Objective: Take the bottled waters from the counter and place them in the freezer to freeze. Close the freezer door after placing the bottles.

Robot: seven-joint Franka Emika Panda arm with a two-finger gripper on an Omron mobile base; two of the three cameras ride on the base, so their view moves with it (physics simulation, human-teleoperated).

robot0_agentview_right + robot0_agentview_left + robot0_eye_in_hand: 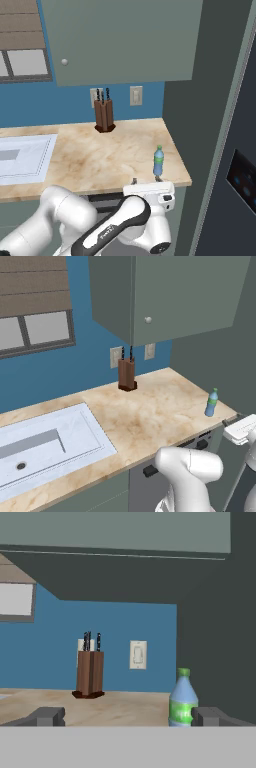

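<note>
Translucent blue-green bottled water with green cap (158, 161) stands upright on the beige marbled table (100, 155), close to its front edge and near the right-hand end, beside the dark slate-grey freezer (235, 165). Long axis vertical, cap pointing straight up; no tilt seen in any view.

Gripper (127, 716) sits low at the table's front edge, just short of the bottle, looking level across the top. Jaws stand spread wide, nothing between them.

Key relation: in the hand view the bottle (183, 699) lies ahead of the gripper and off-centre to the right, close against the right fingertip (212, 716) rather than in the middle of the gap. My reading: hand needs a small sideways shift toward the freezer side, then a forward advance, so the jaws straddle the body below the cap. Jaw line looks horizontal, crossing the bottle's upright axis, which suits a side grasp.

Brown wooden knife block (127, 375) stands well apart at the back wall, out of the approach line.
</note>
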